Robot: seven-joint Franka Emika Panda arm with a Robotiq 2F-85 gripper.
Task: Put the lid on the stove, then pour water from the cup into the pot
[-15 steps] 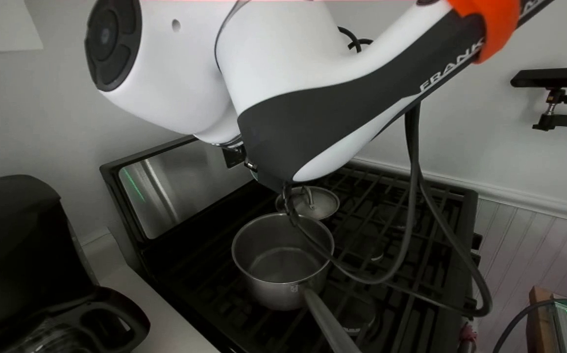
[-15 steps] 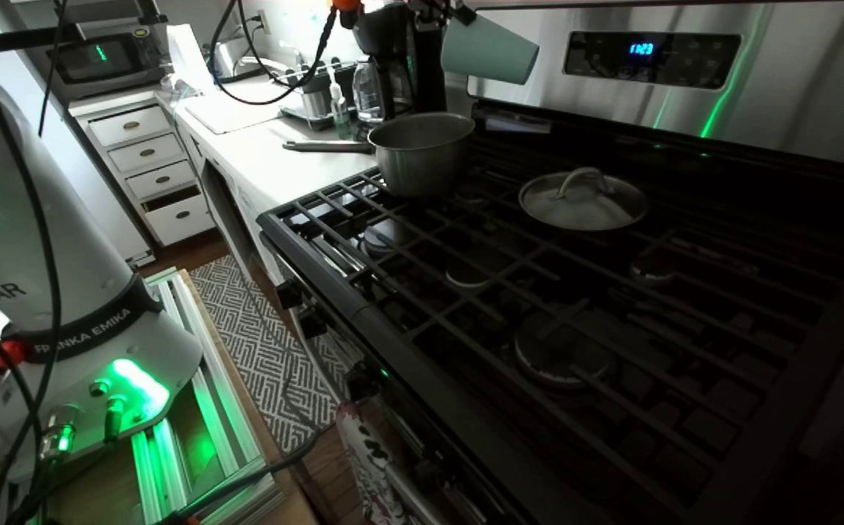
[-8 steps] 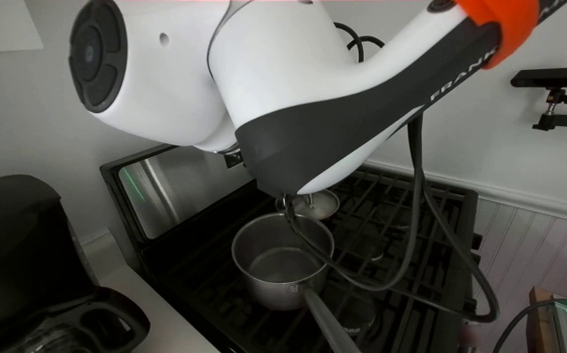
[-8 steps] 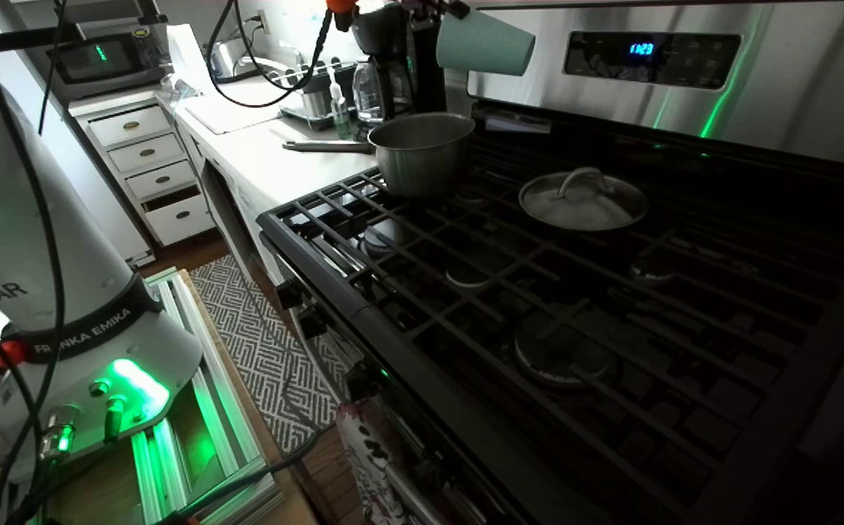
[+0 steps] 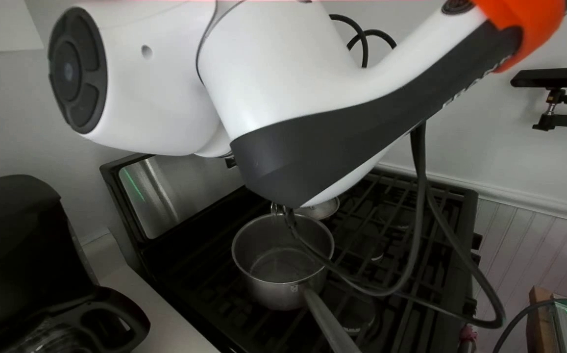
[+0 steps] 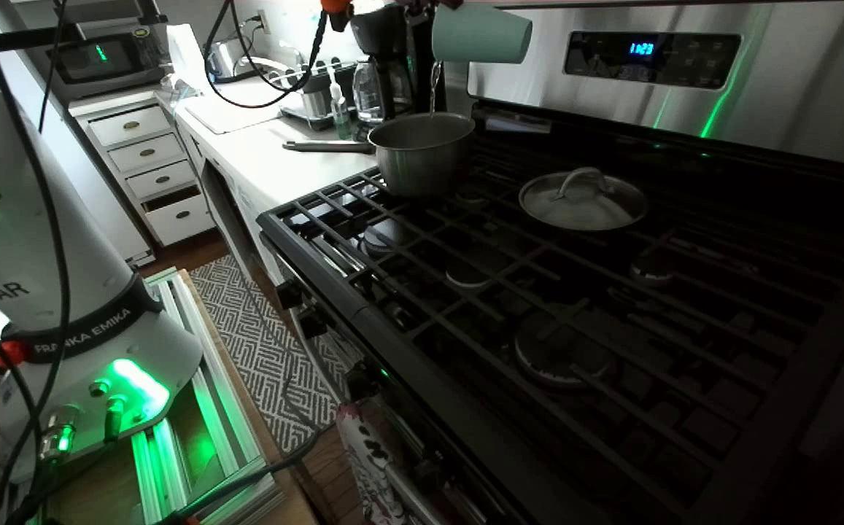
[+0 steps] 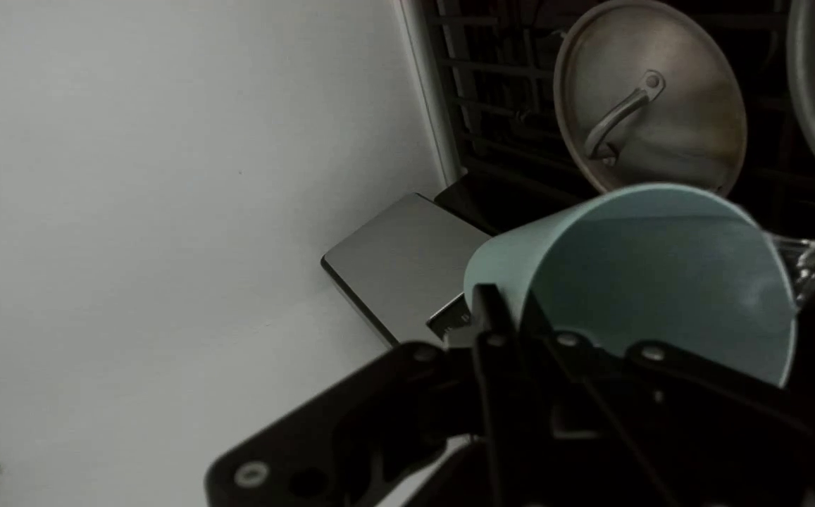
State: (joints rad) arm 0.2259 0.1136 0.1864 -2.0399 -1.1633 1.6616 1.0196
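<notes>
Pouring step in hand: fingers point(image 7: 489, 310) pinch cup point(image 6: 481, 34), tipped above pot point(image 6: 422, 158), water point(image 6: 434, 86) falling in. Lid point(image 6: 583, 206) sits on stove point(image 6: 815, 87). Next should come slow extra tilt; cup interior dim, amount left unclear.

Black rectangular display point(image 6: 653, 62) on stainless-steel stove point(image 6: 801, 102) is reading blue "11:23"; white robot arm point(image 6: 49, 255) is bearing "FRANKA EMIKA" on black band point(image 6: 86, 332), clipped "DAR" above; black coffee maker point(image 5: 21, 235) is showing partial "ffee".

The desk point(image 6: 480, 321), a black grated stovetop, bears the pot point(image 6: 425, 171) toward one back corner and the lid point(image 6: 582, 209) along the back edge.
</notes>
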